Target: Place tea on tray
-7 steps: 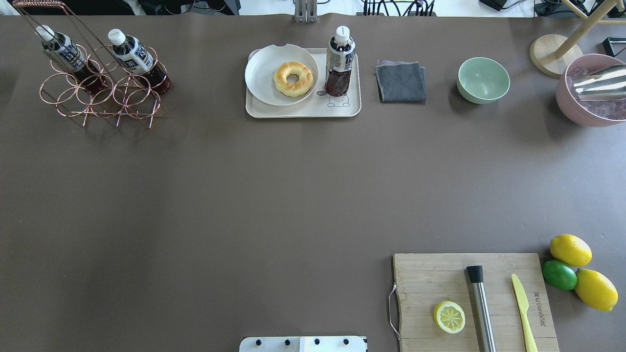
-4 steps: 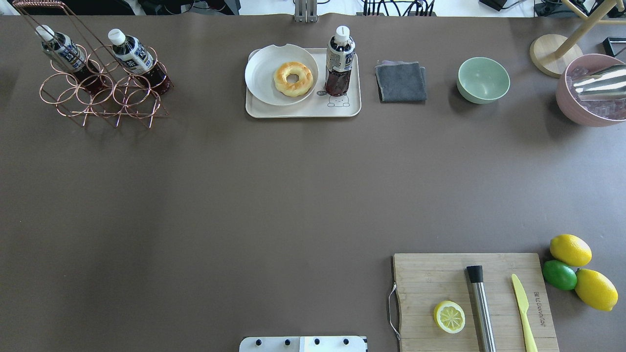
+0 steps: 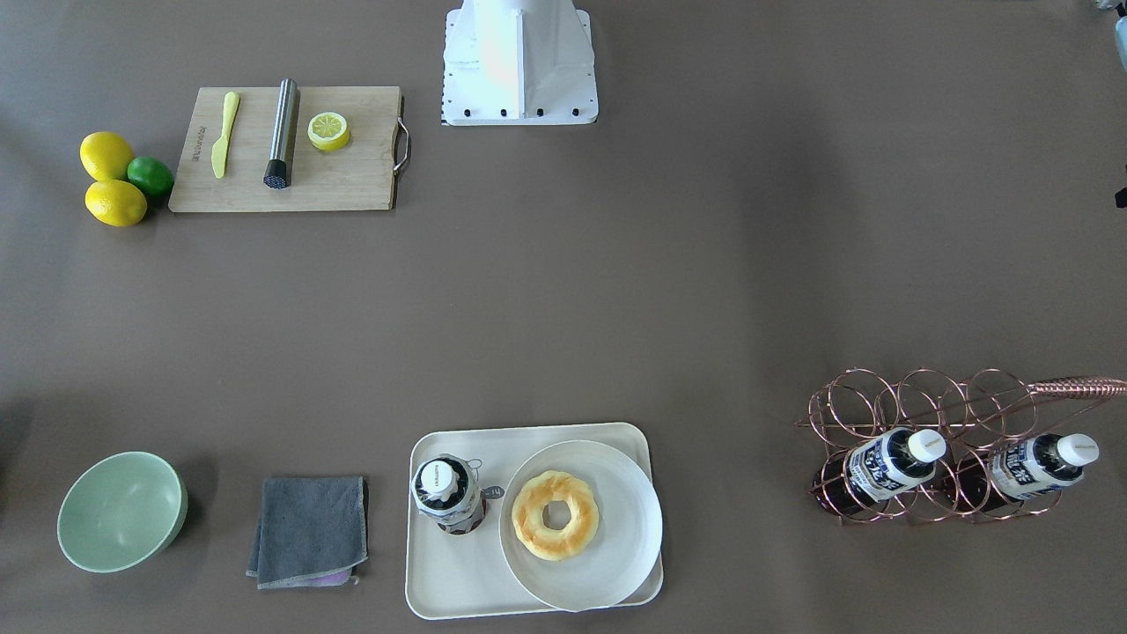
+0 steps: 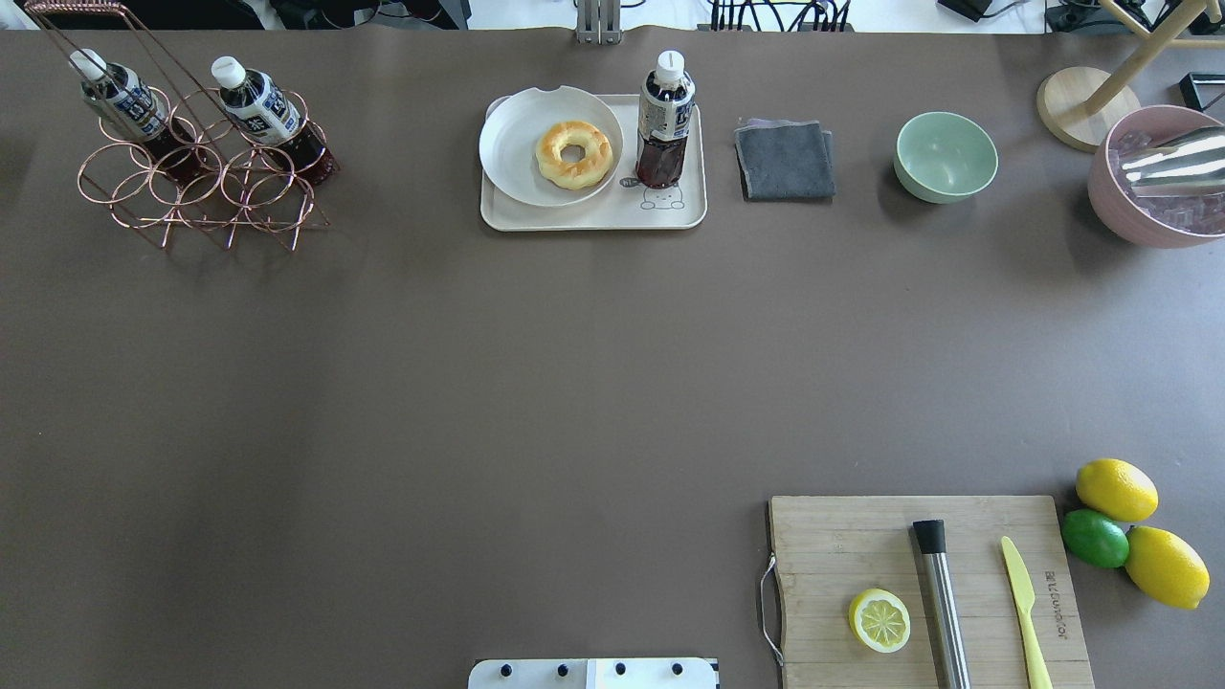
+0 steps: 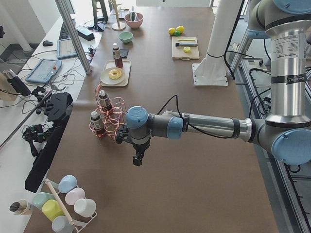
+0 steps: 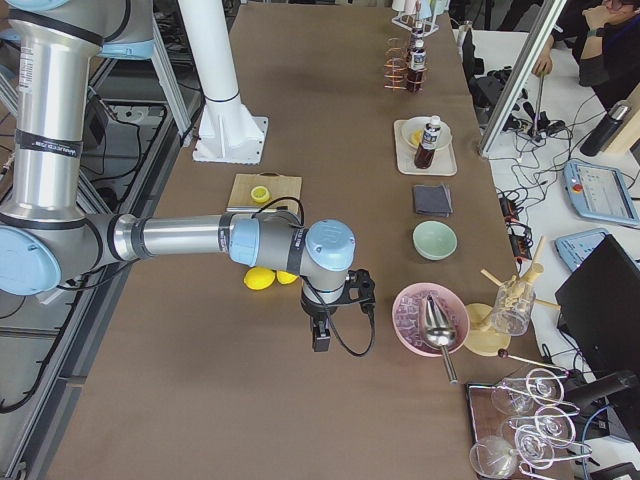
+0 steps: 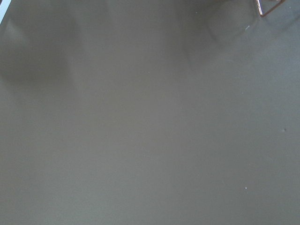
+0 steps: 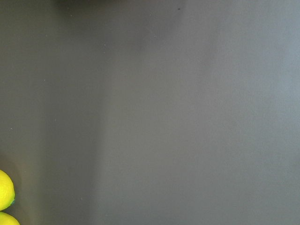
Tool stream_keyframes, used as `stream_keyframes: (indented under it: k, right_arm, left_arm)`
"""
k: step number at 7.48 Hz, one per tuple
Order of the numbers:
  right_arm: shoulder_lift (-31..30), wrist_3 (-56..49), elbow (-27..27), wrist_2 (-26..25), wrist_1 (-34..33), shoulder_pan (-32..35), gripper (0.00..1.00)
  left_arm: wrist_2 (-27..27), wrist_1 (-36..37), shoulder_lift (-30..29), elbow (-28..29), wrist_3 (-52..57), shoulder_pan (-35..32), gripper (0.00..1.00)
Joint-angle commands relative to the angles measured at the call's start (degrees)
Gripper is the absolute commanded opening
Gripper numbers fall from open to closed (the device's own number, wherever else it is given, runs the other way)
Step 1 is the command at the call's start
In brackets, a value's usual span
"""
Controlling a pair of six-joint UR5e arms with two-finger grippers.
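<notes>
One tea bottle (image 4: pixel 663 124) with a white cap and navy-and-white label stands upright on the cream tray (image 4: pixel 593 216), at its right end beside the bear drawing. From across the table the same tea (image 3: pixel 447 496) stands on the tray (image 3: pixel 458 581) next to the plate. My left gripper (image 5: pixel 138 159) hangs over bare table near the copper rack, far from the tray. My right gripper (image 6: pixel 321 338) hovers over bare table near the lemons. Both grippers show only in the side views, so I cannot tell if they are open or shut. Nothing hangs from either.
Two look-alike bottles (image 4: pixel 124 100) (image 4: pixel 263 110) lie in a copper wire rack (image 4: pixel 201 196) at far left. A white plate (image 4: pixel 517 144) with a doughnut (image 4: pixel 573 153) shares the tray. Grey cloth (image 4: pixel 785 160), green bowl (image 4: pixel 946 156), pink bowl (image 4: pixel 1148 177), cutting board (image 4: pixel 842 545) and lemons (image 4: pixel 1116 489) sit to the right.
</notes>
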Motion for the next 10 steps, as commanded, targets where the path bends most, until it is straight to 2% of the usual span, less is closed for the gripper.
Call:
stream_keyframes:
  k: [1, 10]
  right_arm:
    - [0.0, 0.0, 0.0, 0.0, 0.0, -0.1, 1.00]
    - [-0.1, -0.4, -0.1, 0.1, 0.0, -0.1, 1.00]
  left_arm:
    - [0.0, 0.0, -0.2, 0.0, 0.0, 0.1, 1.00]
    - [0.1, -0.1, 0.3, 1.8, 0.0, 0.0, 1.00]
